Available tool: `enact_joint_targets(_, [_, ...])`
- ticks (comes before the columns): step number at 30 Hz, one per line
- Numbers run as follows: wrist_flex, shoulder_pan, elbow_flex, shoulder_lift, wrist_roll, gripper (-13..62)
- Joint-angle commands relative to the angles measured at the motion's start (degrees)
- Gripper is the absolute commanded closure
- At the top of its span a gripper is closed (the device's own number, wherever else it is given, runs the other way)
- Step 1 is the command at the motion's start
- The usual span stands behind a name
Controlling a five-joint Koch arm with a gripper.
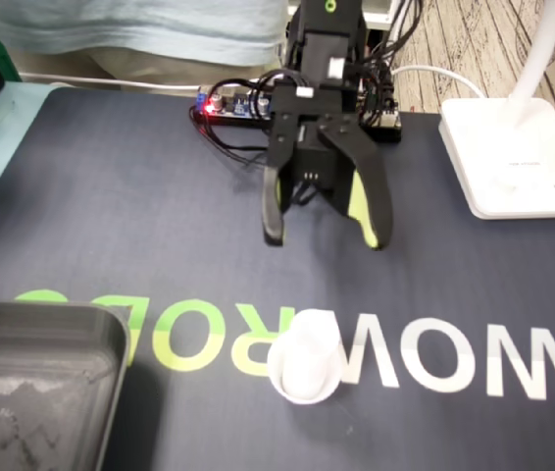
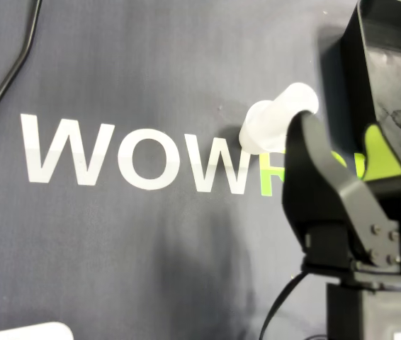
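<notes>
Fixed view first: a dark mat [image 1: 111, 196] with big white and green "WOWROBO" lettering covers nearly the whole table. At the lower left corner sits a grey metal tray [image 1: 42, 316], its inside scuffed. Across the table at the right edge is the flat white base of a lamp [image 1: 513, 157], with the stem rising out of frame.

The black arm comes in from the far side, and its gripper [image 1: 325, 238] hangs over the bare mat with the jaws spread wide and nothing between them. One finger shows a green pad on its inner face.

The small translucent white plastic cup [image 1: 307, 358] sits on the lettering, between the green R and the white W. It is near the fingertips but clear of them, on the side closer to this camera and well apart from the tray. In the overhead view one black fingertip overlaps the cup's edge.

Behind the arm, a small controller board [image 1: 233, 103] glows with a red light.
</notes>
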Motion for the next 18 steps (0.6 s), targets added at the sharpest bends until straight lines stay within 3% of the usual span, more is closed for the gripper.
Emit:
enact_joint_targets(1, [-6.7, 0.1, -3.6, -0.3, -0.5, 16.5])
enact_joint_targets(18, [-11.9, 1.0, -11.4, -9.5, 0.0, 15.9])
